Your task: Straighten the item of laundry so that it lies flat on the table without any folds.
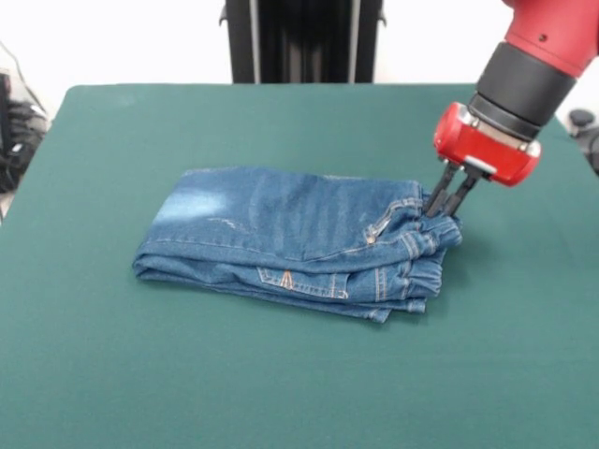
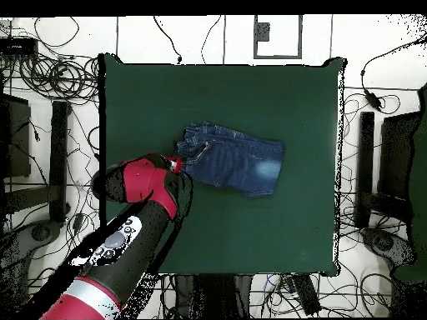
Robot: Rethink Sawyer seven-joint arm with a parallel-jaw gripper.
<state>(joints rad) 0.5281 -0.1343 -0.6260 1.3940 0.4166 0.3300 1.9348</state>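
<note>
Jeans (image 1: 299, 241) are sitting folded in a stack around the middle of the worktop (image 1: 281, 393), long axis running side to side across it, so we're nowhere near flat yet. In the front view, our pincer (image 1: 447, 202) is down at the waistband end, tips nearly together right against the gathered elastic. Whether it has actually pinched fabric, we can't tell. The legs stretch away from the pincer toward the opposite side edge, so pulling outward looks sensible.
</note>
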